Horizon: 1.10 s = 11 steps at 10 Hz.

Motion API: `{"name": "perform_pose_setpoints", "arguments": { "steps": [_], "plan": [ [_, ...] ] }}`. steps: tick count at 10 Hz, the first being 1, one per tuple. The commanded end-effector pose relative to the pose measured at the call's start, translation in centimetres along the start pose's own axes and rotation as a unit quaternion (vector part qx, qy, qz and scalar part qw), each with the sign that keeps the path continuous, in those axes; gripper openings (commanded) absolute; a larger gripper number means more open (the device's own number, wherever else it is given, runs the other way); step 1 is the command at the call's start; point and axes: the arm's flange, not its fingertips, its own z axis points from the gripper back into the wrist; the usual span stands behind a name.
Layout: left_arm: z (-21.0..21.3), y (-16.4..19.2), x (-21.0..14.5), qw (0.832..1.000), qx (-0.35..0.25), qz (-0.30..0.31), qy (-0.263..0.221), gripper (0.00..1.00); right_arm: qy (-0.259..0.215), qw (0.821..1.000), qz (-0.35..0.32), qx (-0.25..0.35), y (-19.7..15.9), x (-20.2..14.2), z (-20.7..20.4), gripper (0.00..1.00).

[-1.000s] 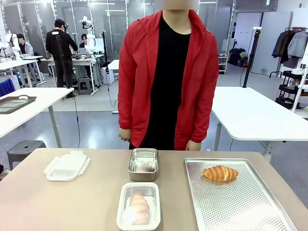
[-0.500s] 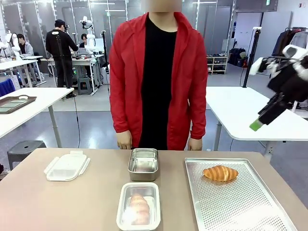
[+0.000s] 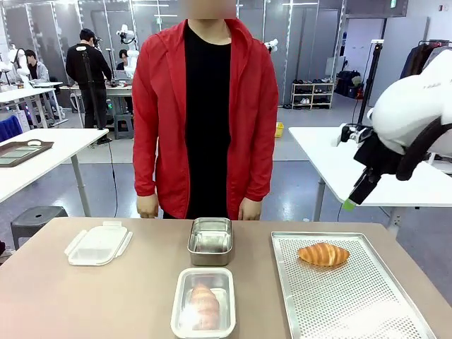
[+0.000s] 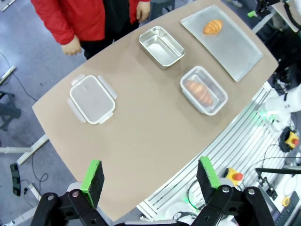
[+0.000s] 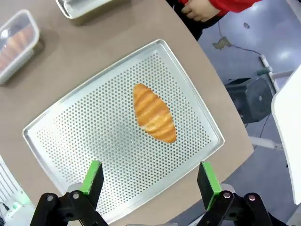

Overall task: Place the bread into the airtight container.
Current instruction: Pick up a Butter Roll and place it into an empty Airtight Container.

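Along the right side of the counter (image 3: 127,296) lies the perforated metal tray (image 3: 353,311). Its near end runs off the bottom of the front view and its right rim sits close to the counter's edge. The bread (image 3: 323,254), a croissant, lies alone on the tray's far half with bare metal all round it.

Beyond the tray's far right corner the right arm (image 3: 409,113) hangs in the air, clear of the counter. The right jaws stand spread wide with nothing between the green pads (image 5: 93,176), and in the right wrist view the bread lies beyond the gap. The left jaws are just as wide and empty, the left pads (image 4: 94,175) high over the counter's near edge.

At mid-counter the open steel container (image 3: 210,240) sits near the far edge, empty in the left wrist view. Just in front of it, with a narrow gap, is a lidded container (image 3: 203,302) with another pastry inside. The loose lid (image 3: 98,244) lies well apart to the left, with open wood on every side.

A person in a red jacket (image 3: 205,106) stands at the far edge, both hands (image 3: 147,206) hanging just past it. Behind are grey floor, white tables and glass partitions.
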Motion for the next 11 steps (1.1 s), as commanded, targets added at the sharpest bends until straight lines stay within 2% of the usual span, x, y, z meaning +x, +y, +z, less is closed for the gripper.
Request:
{"name": "perform_pose_setpoints", "arguments": {
  "steps": [1, 3, 9, 11],
  "plan": [
    [0.1, 0.1, 0.0, 1.000, -0.003, -0.009, -0.002, 1.00, 0.026, 0.999, 0.034, 0.001, -1.0, 0.6, -1.7, 1.00],
    [0.1, 0.1, 0.0, 1.000, -0.003, -0.009, -0.002, 1.00, 0.030, 0.999, 0.015, 0.012, -1.2, 0.5, -2.5, 1.00],
    [0.1, 0.1, 0.0, 1.000, -0.003, -0.009, -0.002, 1.00, 0.026, 1.000, 0.013, 0.007, -0.6, 0.4, -2.6, 1.00],
    [0.1, 0.1, 0.0, 1.000, -0.003, -0.009, -0.002, 1.00, 0.059, 0.995, 0.083, 0.008, -0.9, 1.6, -4.9, 1.00]
  ]
}}
